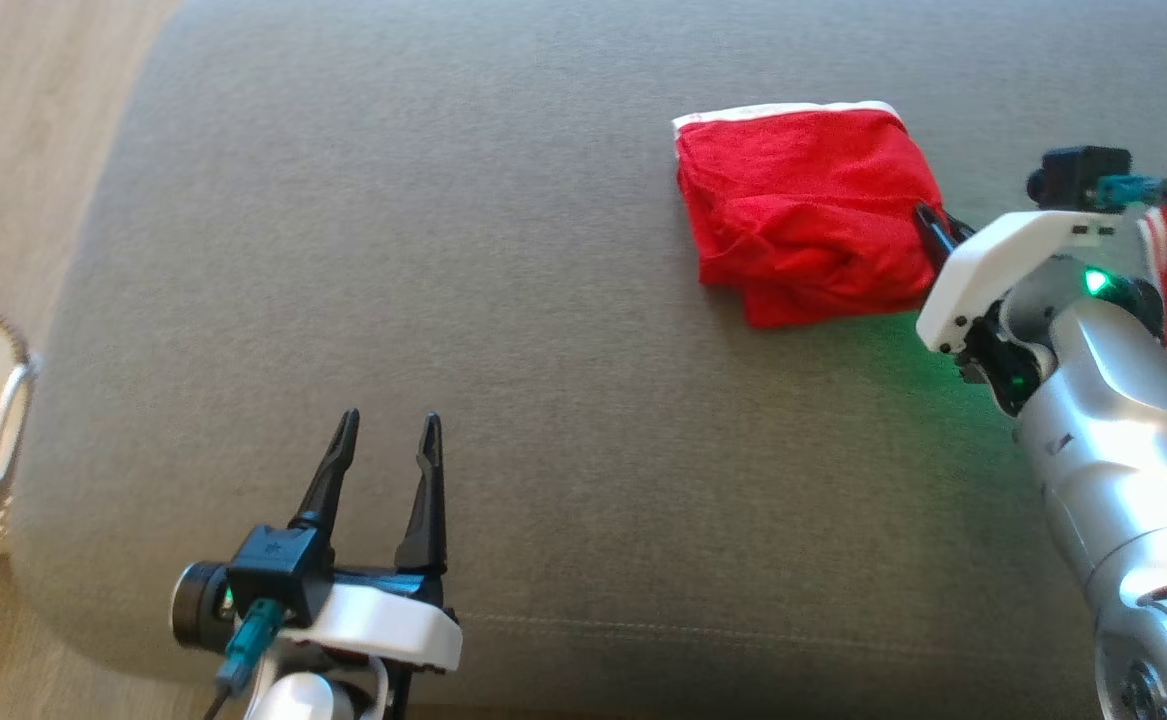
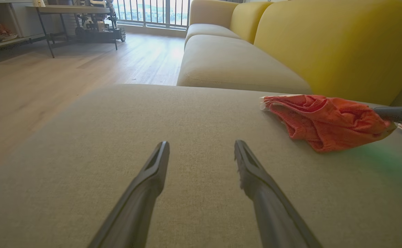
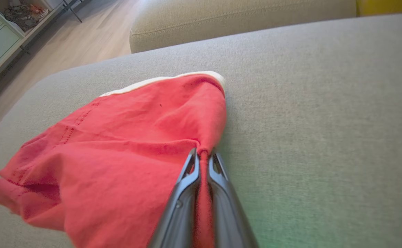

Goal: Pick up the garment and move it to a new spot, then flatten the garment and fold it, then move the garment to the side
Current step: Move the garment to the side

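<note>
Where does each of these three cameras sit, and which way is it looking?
Head view: on the robot's head, looking down at the grey cushion; open left gripper lower left, right gripper and forearm at right, shut on the red garment.
Left wrist view: on the left wrist, looking along its spread fingers across the cushion toward a yellow sofa.
Right wrist view: on the right wrist, looking along its fingers pinching the garment.
Shared: all three show the garment on the cushion.
</note>
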Robot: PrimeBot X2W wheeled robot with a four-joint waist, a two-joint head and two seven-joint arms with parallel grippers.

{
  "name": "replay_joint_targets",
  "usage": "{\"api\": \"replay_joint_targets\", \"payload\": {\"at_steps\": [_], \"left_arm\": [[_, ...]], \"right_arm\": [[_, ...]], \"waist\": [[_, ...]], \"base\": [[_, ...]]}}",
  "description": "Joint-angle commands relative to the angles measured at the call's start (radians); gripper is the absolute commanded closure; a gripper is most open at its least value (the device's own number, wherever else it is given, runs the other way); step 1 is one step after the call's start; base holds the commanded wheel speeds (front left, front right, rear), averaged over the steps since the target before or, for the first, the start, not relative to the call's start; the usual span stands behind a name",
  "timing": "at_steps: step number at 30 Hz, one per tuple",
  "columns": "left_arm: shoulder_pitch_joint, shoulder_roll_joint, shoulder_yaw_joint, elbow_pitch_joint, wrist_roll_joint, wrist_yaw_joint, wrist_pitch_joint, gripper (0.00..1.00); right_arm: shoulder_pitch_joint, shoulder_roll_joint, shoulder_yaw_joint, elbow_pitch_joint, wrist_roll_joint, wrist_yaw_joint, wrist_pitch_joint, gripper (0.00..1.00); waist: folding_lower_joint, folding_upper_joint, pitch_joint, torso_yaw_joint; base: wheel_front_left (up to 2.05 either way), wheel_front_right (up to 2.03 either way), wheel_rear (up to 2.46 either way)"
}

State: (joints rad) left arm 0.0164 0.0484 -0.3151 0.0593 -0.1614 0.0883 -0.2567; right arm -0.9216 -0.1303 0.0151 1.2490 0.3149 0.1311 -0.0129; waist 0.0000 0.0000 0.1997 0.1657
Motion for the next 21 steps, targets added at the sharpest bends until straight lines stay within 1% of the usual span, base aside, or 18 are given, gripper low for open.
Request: {"api": "replay_joint_targets", "payload": {"at_steps": [1,4,5,9,16,21], "left_arm": [[-0.017,0.002,0.033,-0.036,0.0,0.005,-0.005,0.0],[-0.011,0.002,0.045,-0.049,0.0,-0.001,-0.005,0.0],[-0.008,0.002,0.053,-0.056,0.004,-0.006,-0.005,0.0],[-0.01,0.002,0.072,-0.061,0.017,-0.016,-0.005,0.0],[-0.022,0.002,0.092,-0.061,0.038,-0.034,-0.005,0.0],[-0.027,0.002,0.101,-0.058,0.048,-0.045,-0.005,0.0]], "right_arm": [[-0.015,0.012,0.027,-0.037,-0.01,0.0,-0.019,1.0],[-0.013,-0.001,0.075,-0.059,-0.026,0.0,-0.054,1.0],[-0.015,-0.02,0.1,-0.073,-0.038,0.0,-0.076,1.0],[-0.027,-0.066,0.141,-0.092,-0.066,0.0,-0.102,1.0],[-0.051,-0.155,0.16,-0.131,-0.086,0.0,-0.122,1.0],[-0.047,-0.217,0.145,-0.161,-0.087,0.0,-0.114,1.0]], "waist": [[0.0,0.0,-0.006,-0.024],[0.0,0.0,-0.007,-0.07],[0.0,0.0,-0.007,-0.104],[0.0,0.0,-0.002,-0.179],[0.0,0.0,0.015,-0.275],[0.0,0.0,0.03,-0.319]], "base": [[0.0,0.0,0.0],[0.0,0.0,0.0],[0.0,0.0,0.0],[0.0,0.0,0.0],[0.0,0.0,0.0],[0.0,0.0,0.0]]}}
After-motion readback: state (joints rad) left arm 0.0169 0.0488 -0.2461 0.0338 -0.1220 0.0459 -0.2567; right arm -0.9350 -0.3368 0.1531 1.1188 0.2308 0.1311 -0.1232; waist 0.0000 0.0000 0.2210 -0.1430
